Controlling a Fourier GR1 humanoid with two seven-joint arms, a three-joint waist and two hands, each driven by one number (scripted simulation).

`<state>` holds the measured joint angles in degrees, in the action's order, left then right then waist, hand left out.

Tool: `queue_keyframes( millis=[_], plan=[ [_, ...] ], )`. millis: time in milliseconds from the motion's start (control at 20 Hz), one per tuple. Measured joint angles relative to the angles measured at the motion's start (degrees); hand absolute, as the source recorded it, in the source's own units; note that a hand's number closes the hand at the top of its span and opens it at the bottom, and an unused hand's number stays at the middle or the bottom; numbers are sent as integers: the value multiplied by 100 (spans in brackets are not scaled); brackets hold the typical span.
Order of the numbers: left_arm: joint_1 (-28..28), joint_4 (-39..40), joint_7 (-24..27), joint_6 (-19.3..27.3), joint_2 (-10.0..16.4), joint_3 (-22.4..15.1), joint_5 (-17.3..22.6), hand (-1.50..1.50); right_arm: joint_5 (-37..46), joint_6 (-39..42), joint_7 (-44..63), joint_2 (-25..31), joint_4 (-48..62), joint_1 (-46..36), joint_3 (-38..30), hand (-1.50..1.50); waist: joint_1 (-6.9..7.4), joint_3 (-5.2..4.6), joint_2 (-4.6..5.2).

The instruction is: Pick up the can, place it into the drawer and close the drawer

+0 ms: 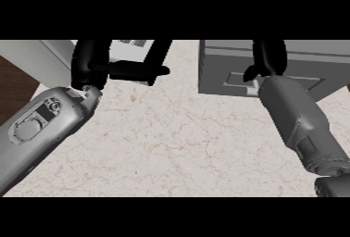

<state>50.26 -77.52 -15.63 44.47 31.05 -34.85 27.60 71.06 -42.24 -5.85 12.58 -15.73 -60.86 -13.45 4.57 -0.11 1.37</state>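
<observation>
1. The dark grey boxy drawer unit sits at the far right of the beige marbled counter. I honestly can't tell whether it's pulled out or shut, and none of its inside shows.
2. The pale grey can isn't in there. It's up at the far left, in the black left hand, with the fingers and thumb wrapped round it.
3. Only slivers of the can peek out between the fingers. The rest is covered or cut off at the top.
4. The black right hand is over the drawer unit, seen edge-on and cropped at the top, so I can't say if it's open or closed.
5. A light grey block in the far-left corner is cut off too.
</observation>
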Motion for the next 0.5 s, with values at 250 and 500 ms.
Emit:
queue_keyframes(
  millis=[250,500],
  plan=[
    [-237,-73,131,-63,-10,31,-52,-150,-212,200,-387,41,178,-191,-202,-150,-26,20,42],
    [-329,-147,136,-54,-9,53,-98,-150,-782,414,-1090,-19,122,-240,-681,-150,-81,41,51]
  ],
)
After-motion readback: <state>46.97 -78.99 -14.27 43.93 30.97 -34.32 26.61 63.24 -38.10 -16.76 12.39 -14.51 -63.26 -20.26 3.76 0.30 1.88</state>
